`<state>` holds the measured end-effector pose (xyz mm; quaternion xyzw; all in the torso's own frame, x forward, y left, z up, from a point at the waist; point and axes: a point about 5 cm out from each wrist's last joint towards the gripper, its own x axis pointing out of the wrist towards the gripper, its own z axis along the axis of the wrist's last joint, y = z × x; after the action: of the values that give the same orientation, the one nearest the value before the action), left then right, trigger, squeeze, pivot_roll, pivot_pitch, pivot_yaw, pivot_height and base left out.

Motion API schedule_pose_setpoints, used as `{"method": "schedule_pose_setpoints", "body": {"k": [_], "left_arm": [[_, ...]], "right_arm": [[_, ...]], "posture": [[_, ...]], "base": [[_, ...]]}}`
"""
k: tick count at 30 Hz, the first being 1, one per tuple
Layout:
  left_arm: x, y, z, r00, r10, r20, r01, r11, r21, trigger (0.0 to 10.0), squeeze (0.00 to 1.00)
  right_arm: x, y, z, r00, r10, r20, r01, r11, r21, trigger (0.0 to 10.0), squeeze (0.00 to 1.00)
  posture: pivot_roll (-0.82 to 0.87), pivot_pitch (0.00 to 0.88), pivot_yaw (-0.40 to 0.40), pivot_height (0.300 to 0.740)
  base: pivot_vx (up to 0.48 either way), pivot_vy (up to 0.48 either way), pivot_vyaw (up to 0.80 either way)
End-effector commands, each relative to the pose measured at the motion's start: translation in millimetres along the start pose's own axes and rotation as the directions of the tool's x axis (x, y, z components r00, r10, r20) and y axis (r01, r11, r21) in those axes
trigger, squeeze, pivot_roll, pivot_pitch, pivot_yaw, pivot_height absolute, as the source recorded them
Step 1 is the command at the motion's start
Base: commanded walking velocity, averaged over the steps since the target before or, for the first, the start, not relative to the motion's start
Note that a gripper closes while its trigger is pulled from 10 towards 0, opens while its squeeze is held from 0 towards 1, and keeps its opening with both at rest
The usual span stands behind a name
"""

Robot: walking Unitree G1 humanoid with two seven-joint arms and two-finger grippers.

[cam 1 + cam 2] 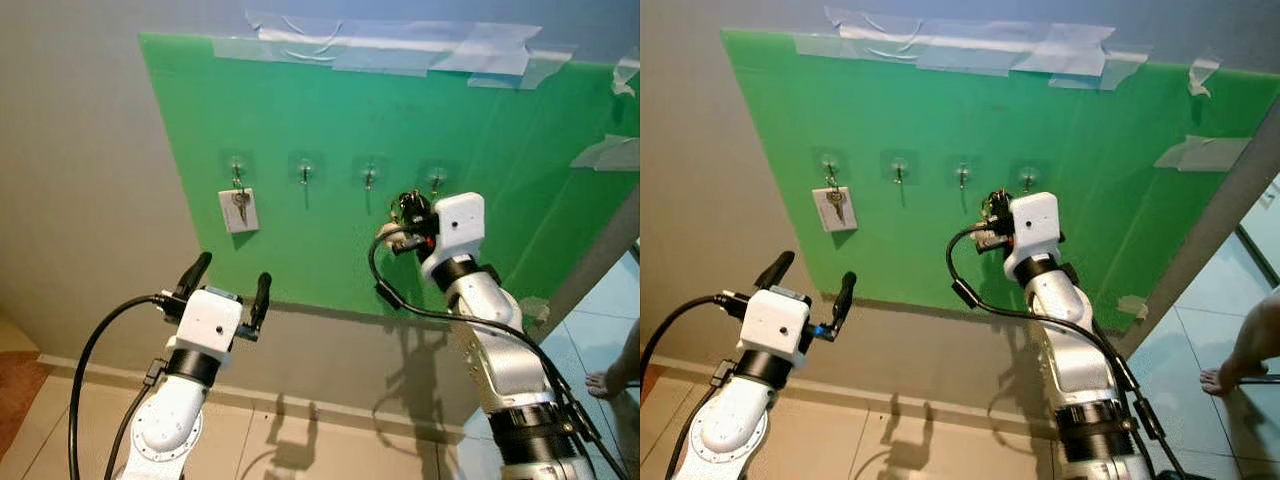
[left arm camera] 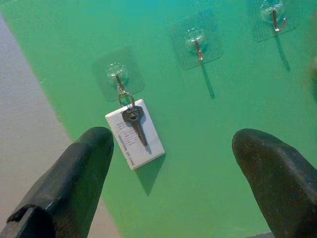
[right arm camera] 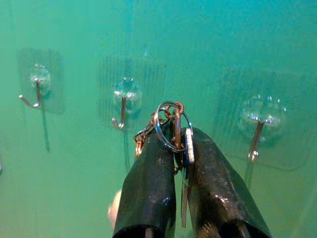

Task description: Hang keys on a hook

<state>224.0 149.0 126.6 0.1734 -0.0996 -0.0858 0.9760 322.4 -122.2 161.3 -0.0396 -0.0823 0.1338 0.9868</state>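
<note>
On the green board (image 1: 480,150) taped to the grey wall we counted four clear adhesive hooks in a row. The hook furthest to our left (image 1: 237,170) already carried a single key (image 2: 135,121) on a white tag (image 2: 134,135), hanging flat against the board. The next two hooks along, second (image 1: 304,172) and third (image 1: 369,177), were bare. Our right gripper (image 3: 174,139) was raised close to the board, just below the gap between the third hook and the fourth hook (image 1: 436,181), its two black fingers pressed together on a bunch of keys (image 3: 171,130). The steel ring of the bunch stood up above the fingertips, with a short chain trailing on one side and a key blade hanging between the fingers. The ring was near the hooks but not on any of them. Our left gripper (image 1: 226,281) hovered below the board's lower edge, under the tagged key, fingers spread wide and holding nothing. A person's bare foot (image 1: 608,381) stood on the tiles, off the board's right side.
</note>
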Motion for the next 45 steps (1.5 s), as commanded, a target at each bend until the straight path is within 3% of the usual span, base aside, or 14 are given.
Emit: {"method": "schedule_pose_setpoints", "body": {"k": [1, 17, 28, 45], "left_arm": [[1.0, -2.7, -2, 1.000, -0.013, -0.005, 0.013, 1.000, 0.006, 10.0, 0.00], [2.9, -6.3, -3, 1.000, -0.028, -0.009, 0.028, 1.000, 0.004, 10.0, 0.00], [3.2, -7.1, -3, 0.999, -0.034, -0.011, 0.034, 0.999, 0.007, 10.0, 0.00], [2.3, -9.7, -3, 0.999, -0.034, -0.017, 0.033, 0.999, -0.004, 10.0, 0.00]], "right_arm": [[3.2, -0.1, 2, 1.000, -0.006, -0.001, 0.006, 1.000, 0.003, 10.0, 0.00], [24.3, 6.3, 0, 0.999, -0.002, -0.049, -0.002, 0.997, -0.071, 10.0, 0.00], [36.1, -3.1, -1, 0.996, -0.031, -0.081, 0.020, 0.991, -0.135, 10.0, 0.00], [46.1, 0.8, 16, 1.000, -0.013, -0.001, 0.012, 0.982, -0.190, 10.0, 0.00]], "posture": [[-0.03, 0.000, -0.024, 0.740], [-0.02, 0.000, -0.035, 0.740], [-0.03, 0.000, -0.034, 0.740], [-0.03, 0.000, -0.043, 0.740]], "base": [[0.000, 0.000, 0.00], [0.000, 0.000, 0.00], [0.000, 0.000, 0.00], [0.000, 0.000, 0.00]]}}
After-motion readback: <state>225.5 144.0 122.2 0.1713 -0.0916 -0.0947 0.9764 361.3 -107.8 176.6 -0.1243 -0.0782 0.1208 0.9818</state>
